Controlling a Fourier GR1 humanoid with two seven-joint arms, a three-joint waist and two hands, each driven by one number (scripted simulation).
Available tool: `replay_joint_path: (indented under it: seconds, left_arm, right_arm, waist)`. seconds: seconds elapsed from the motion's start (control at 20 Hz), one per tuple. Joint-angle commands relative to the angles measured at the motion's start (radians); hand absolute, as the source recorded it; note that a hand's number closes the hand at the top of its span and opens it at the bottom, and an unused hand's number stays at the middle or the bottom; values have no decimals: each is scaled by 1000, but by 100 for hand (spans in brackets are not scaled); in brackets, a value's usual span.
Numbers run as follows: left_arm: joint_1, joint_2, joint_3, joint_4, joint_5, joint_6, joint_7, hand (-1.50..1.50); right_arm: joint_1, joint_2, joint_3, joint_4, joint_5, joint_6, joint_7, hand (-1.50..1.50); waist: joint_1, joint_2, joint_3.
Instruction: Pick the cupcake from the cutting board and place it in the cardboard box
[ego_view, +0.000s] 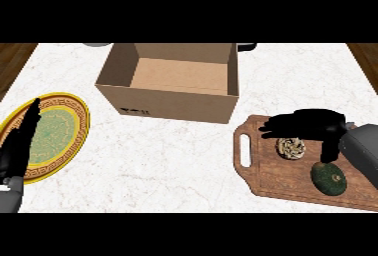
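The cupcake (291, 148) sits on the cutting board (275, 181) near the counter's right edge, so nothing has been lifted yet. The right hand (310, 125) hovers just above it, fingers spread and curving down with the thumb reaching low, holding nothing. A dark green round thing (328, 179) lies beside the cupcake on the board. The cardboard box (171, 102) stands open toward the far edge, with nothing visible inside. The left hand (21, 137) rests flat-fingered over the yellow plate (63, 137) at the left edge. Grasp, carry and release all remain.
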Motion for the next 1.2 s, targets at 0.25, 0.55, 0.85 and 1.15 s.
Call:
replay_joint_path:
  seconds: [0.25,0.55,0.85,1.15]
  left_arm:
    - [22,-36,21,-22,-29,-12,-3,0]
    - [19,-32,34,2,-44,-24,-17,0]
    - [-22,-20,55,-6,-49,-23,19,0]
    - [58,-19,86,20,-43,5,23,0]
  right_arm:
    - [16,119,-59,153,92,-11,-5,150]
    - [94,87,-162,2,55,-144,-19,150]
    - [70,254,-256,37,62,-209,294,150]
    - [195,233,-490,185,-36,-307,754,150]
  waist:
    - [11,6,4]
    - [-4,3,3]
    - [-19,-4,2]
    - [-172,-49,-8]
